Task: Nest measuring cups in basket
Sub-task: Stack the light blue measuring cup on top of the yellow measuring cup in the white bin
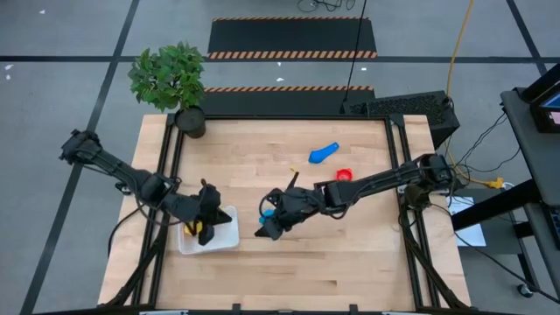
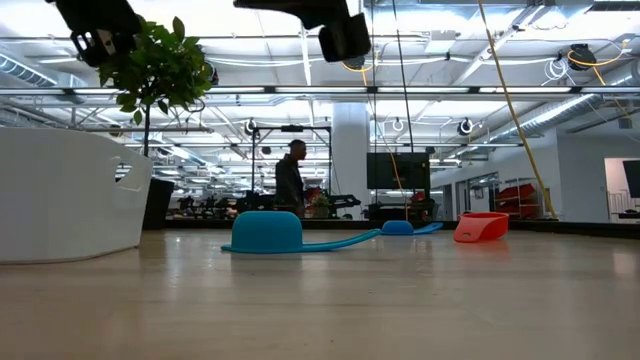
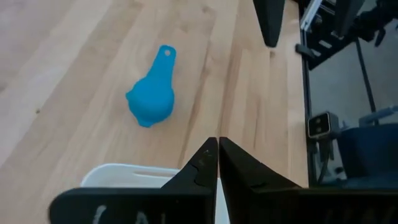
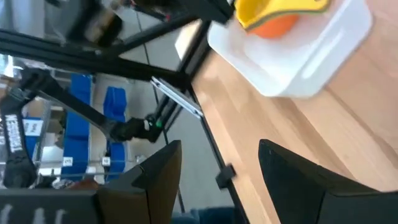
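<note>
A small shallow white rectangular plastic basket (image 1: 227, 240) sits near the front left of the pale wooden table (image 1: 350, 262). In it lie a yellow plastic measuring cup (image 4: 273, 9) nested on an orange plastic measuring cup (image 4: 277, 26). Just right of the basket, near the table's middle, lies a light blue plastic measuring cup (image 3: 151, 99). Farther back and to the right lie a dark blue plastic measuring cup (image 1: 323, 154) and, just right of and in front of it, a red plastic measuring cup (image 1: 344, 175). A leafy plant in a dark pot (image 1: 189, 121) stands at the back left corner.
</note>
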{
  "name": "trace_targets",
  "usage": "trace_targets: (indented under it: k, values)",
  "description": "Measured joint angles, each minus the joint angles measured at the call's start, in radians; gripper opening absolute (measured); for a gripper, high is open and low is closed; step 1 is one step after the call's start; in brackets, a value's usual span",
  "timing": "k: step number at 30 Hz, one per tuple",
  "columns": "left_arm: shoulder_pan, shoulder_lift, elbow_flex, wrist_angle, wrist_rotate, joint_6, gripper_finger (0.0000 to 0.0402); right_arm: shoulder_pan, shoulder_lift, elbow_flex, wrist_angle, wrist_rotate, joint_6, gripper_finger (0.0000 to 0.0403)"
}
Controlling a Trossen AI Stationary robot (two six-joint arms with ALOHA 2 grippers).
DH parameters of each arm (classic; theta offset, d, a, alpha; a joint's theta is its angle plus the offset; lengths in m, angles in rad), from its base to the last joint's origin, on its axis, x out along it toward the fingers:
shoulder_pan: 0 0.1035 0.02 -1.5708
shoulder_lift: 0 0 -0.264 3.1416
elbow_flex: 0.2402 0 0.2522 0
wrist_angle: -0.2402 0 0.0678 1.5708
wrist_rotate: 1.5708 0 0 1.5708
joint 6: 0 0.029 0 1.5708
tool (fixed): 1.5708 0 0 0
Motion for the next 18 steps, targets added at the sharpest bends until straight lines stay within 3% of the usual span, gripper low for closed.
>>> trace_targets:
  k: [9,18]
  values:
    - [0.058,0.0,0.0,0.0,0.0,0.001,0.0004,-0.04,0.0,0.0,-0.133,-0.174,-0.055,0.0208]
    - [0.102,0.0,0.0,0.0,-0.046,-0.058,0.0017,-0.103,0.0,0.0,-0.357,-0.341,-0.251,0.0208]
